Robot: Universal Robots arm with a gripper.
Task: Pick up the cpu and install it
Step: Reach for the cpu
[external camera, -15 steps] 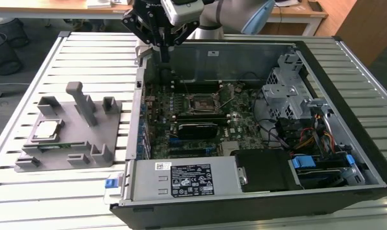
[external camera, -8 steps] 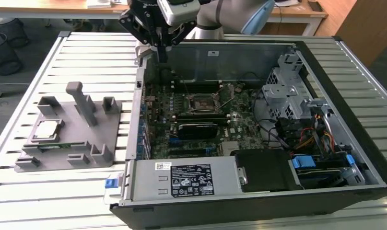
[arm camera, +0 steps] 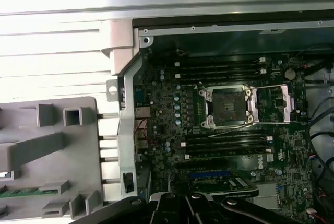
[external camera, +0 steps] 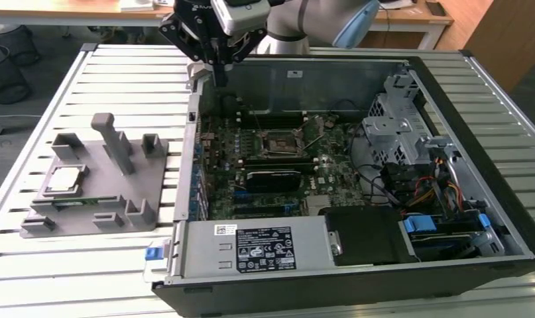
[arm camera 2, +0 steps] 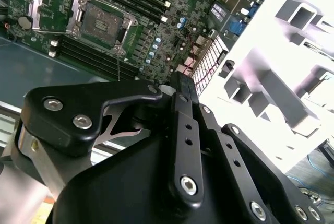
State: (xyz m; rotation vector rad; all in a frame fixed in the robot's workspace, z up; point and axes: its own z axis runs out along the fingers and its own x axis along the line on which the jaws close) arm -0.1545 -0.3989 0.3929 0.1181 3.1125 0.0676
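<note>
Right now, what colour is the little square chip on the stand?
Silvery-grey chip, seen best in the exterior view.

An open black metal computer case [external camera: 508,218] lies on a white slatted metal table [external camera: 117,73]. Inside the case are a green motherboard [external camera: 258,132], a silver box-shaped power supply [external camera: 205,253] and a grey metal drive cage [external camera: 396,126]. Just beside the case, on the exterior view's left, sits a grey plastic fixture tray [external camera: 108,192] with upright posts. Well apart from the case stands a black mesh basket [external camera: 2,66].

Gripper [external camera: 221,78] points down, fingers closed together
</note>
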